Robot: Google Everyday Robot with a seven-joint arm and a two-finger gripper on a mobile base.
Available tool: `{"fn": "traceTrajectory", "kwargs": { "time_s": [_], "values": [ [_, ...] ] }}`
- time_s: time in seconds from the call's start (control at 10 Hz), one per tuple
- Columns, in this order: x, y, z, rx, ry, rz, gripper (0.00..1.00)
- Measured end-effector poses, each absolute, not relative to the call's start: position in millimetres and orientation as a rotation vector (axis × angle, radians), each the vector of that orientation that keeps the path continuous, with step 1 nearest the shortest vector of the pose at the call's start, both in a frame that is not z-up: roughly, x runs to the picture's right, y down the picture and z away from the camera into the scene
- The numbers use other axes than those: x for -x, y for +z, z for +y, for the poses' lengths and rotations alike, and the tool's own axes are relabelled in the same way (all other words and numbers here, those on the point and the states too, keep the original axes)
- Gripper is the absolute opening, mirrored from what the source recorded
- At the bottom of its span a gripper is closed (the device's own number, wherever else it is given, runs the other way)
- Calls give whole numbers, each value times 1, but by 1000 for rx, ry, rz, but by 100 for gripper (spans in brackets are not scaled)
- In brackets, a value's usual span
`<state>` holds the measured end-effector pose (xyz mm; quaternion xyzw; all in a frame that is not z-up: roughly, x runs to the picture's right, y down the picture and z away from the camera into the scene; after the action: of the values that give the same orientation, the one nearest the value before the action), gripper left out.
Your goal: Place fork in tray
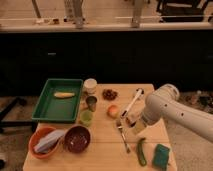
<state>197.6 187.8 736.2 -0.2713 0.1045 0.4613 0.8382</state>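
The silver fork (pixel 123 137) lies on the wooden table (pixel 102 159), right of centre, handle toward the front. The green tray (pixel 47 111) stands at the table's back left with a yellow item (pixel 63 94) in it. My gripper (pixel 131 121) hangs at the end of the white arm (pixel 167 107), just above and to the right of the fork's tines, close to the table.
A long white-handled utensil (pixel 133 101) lies behind the gripper. A green cucumber (pixel 141 151) and a green sponge (pixel 161 155) lie at the front right. An orange bowl (pixel 45 141), a dark bowl (pixel 77 138), cups (pixel 90 86) and an orange fruit (pixel 113 110) stand around the middle.
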Motion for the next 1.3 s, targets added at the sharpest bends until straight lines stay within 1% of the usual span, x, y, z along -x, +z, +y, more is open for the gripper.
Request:
{"fn": "traceTrajectory", "kwargs": {
  "time_s": [0.3, 0.7, 1.3],
  "values": [
    [-176, 743, 202, 574, 1037, 190, 80],
    [-139, 776, 236, 546, 1059, 294, 80],
    [-117, 788, 249, 568, 1133, 309, 80]
  ]
}}
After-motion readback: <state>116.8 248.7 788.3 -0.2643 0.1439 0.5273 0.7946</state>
